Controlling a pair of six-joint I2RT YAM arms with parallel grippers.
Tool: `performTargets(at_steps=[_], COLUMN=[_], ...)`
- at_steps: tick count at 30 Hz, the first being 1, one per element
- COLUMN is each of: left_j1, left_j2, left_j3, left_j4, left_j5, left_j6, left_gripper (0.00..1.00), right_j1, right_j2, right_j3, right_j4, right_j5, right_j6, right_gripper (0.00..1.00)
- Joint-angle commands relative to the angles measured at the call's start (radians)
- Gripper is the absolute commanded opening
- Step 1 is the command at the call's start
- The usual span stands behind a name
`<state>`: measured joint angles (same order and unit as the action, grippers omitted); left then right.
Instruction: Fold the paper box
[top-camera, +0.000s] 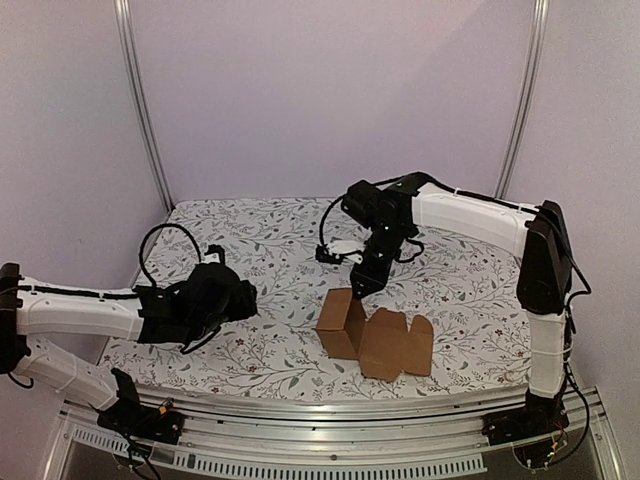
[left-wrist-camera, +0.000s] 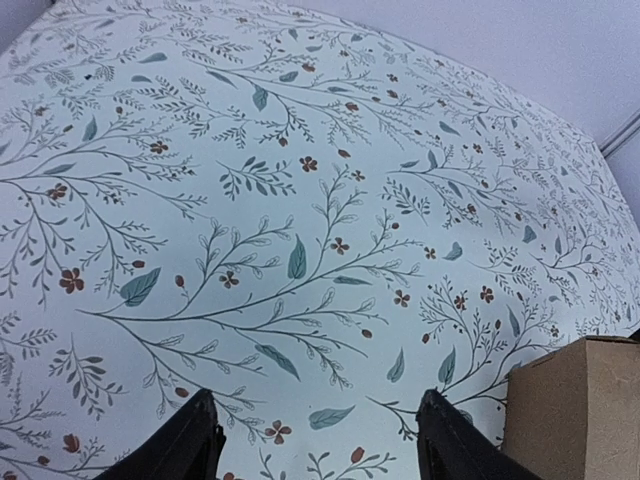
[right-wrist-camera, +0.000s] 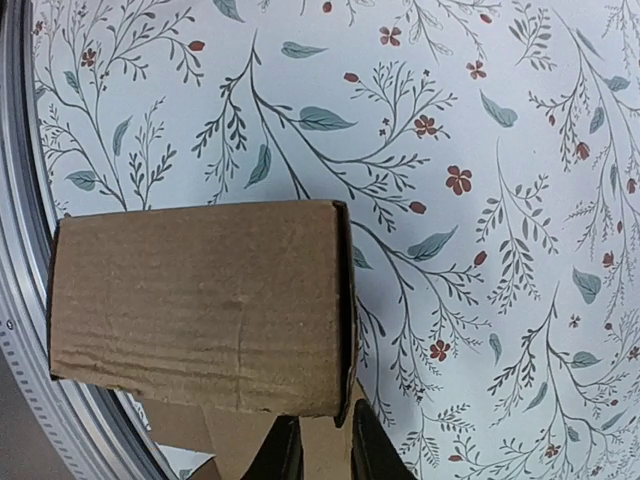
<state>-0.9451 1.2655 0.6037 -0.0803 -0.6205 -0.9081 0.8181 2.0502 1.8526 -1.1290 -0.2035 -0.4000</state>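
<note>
The paper box (top-camera: 345, 322) is plain brown cardboard, partly folded into an upright cube, with a flat flap (top-camera: 398, 345) lying to its right near the table's front. My right gripper (top-camera: 362, 287) is at the box's upper far edge. In the right wrist view its fingers (right-wrist-camera: 285, 452) stand close together, opening at the edge of a box wall (right-wrist-camera: 200, 310). My left gripper (top-camera: 238, 300) is open and empty to the left of the box, low over the cloth. In the left wrist view (left-wrist-camera: 318, 445) the box corner (left-wrist-camera: 575, 410) shows at the lower right.
The table carries a white floral cloth (top-camera: 260, 240). A metal rail (top-camera: 330, 410) runs along the front edge, close to the box. Purple walls and two metal poles (top-camera: 145, 110) enclose the back and sides.
</note>
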Motion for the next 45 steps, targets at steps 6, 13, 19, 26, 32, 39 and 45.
performTargets(at_steps=[6,13,19,26,32,39,45], left_j1=[0.029,0.009,-0.020,-0.126,-0.170,-0.172,-0.172], left_j2=[0.029,0.247,0.436,0.667,0.823,0.841,0.752], left_j3=[0.159,0.522,0.729,1.013,1.206,1.209,1.051], left_j4=[-0.036,-0.280,-0.353,-0.633,-0.864,-0.938,-0.901], left_j5=[0.189,0.350,0.480,0.396,0.315,0.276,0.212], left_j6=[0.277,0.336,0.362,0.387,0.393,0.376,0.346], left_gripper=[0.67,0.66,0.66,0.65,0.63,0.58,0.55], right_j1=[-0.026,-0.172,-0.329,-0.391,-0.390,-0.390,-0.391], right_j2=[0.051,-0.169,-0.228,-0.235,-0.186,-0.154,-0.168], right_j3=[0.016,-0.187,-0.358,-0.478,-0.479,-0.481,-0.486], right_j4=[-0.151,-0.103,-0.033,0.073,0.078,0.069,0.071], right_j5=[0.002,-0.043,-0.126,-0.113,-0.140,-0.162,-0.169], right_j6=[-0.058,-0.043,0.039,0.033,0.062,0.075,0.079], right_gripper=[0.38,0.53,0.55,0.56,0.57,0.57,0.58])
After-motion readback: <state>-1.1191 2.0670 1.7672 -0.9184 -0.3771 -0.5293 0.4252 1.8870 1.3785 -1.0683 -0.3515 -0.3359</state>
